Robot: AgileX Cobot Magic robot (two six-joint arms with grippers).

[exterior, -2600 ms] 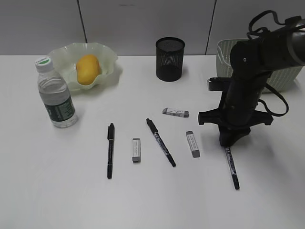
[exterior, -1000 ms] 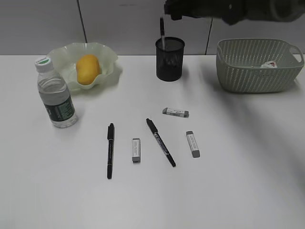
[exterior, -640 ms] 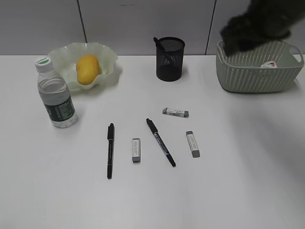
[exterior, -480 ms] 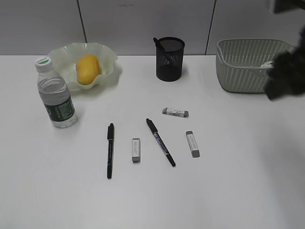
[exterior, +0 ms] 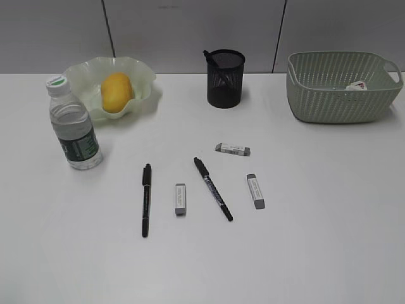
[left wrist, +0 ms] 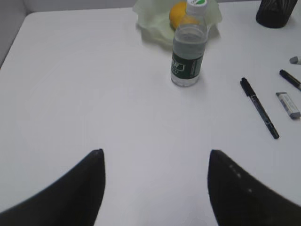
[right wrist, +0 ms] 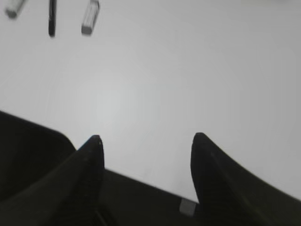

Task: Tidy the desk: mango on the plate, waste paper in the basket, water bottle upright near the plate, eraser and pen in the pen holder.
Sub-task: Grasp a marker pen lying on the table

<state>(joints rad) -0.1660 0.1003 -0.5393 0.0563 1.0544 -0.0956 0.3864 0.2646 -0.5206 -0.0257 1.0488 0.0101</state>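
The mango (exterior: 117,92) lies in the pale green plate (exterior: 144,77) at the back left. The water bottle (exterior: 74,124) stands upright in front of the plate; it also shows in the left wrist view (left wrist: 188,49). The black pen holder (exterior: 225,79) has one pen (exterior: 209,57) sticking out. The waste paper (exterior: 358,85) lies in the green basket (exterior: 335,95). Two pens (exterior: 146,198) (exterior: 212,188) and three erasers (exterior: 180,199) (exterior: 232,149) (exterior: 255,190) lie on the desk (exterior: 329,221). My left gripper (left wrist: 155,153) is open and empty. My right gripper (right wrist: 146,139) is open and empty over the desk's edge.
Neither arm shows in the exterior view. A grey panelled wall (exterior: 190,31) runs behind the desk. In the right wrist view a dark area (right wrist: 141,202) lies beyond the desk's edge.
My right arm carried a pen from the desk's right side to the pen holder, let it go there, then swung back right and out of the exterior view.
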